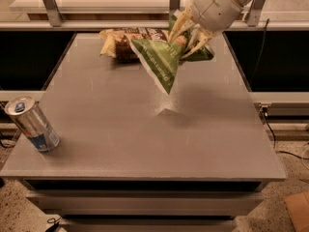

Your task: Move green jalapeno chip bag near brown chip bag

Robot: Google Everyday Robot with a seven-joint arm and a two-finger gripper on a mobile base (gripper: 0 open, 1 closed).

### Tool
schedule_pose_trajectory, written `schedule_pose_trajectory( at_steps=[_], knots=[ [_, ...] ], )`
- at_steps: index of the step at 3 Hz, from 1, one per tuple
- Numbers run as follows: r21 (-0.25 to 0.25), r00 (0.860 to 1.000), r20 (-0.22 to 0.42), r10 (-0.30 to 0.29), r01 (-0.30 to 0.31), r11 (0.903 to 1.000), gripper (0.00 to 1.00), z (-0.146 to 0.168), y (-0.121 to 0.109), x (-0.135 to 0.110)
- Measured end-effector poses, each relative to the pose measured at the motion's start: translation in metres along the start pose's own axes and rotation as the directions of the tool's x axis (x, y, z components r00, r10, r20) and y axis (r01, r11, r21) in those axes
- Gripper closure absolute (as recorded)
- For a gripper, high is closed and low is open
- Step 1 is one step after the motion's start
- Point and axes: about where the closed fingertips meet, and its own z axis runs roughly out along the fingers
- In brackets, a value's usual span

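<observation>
My gripper point(189, 36) is at the far middle of the table, shut on the green jalapeno chip bag point(158, 62). The bag hangs in the air, its pointed lower corner well above the tabletop, with a shadow beneath it. The brown chip bag point(126, 42), dark brown with pale yellow ends, lies flat at the far edge of the table, just behind and left of the hanging green bag. The green bag covers part of the brown bag's right end.
A blue and silver drink can point(33, 124) stands tilted at the front left of the grey table point(145, 144). A metal shelf frame point(48, 4) runs behind the table. Cables hang at the right side.
</observation>
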Motion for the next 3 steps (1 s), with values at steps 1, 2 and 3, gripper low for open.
schedule_pose_trajectory(
  at_steps=[1,2,3],
  knots=[
    [0.012,1.0,0.0,-0.007,0.007,0.9999,1.0,0.005,-0.011,0.021],
    [0.016,1.0,0.002,-0.018,0.018,0.9997,1.0,0.01,-0.021,0.036],
    [0.024,1.0,0.001,-0.027,0.027,0.9994,1.0,0.017,-0.033,0.048]
  ],
)
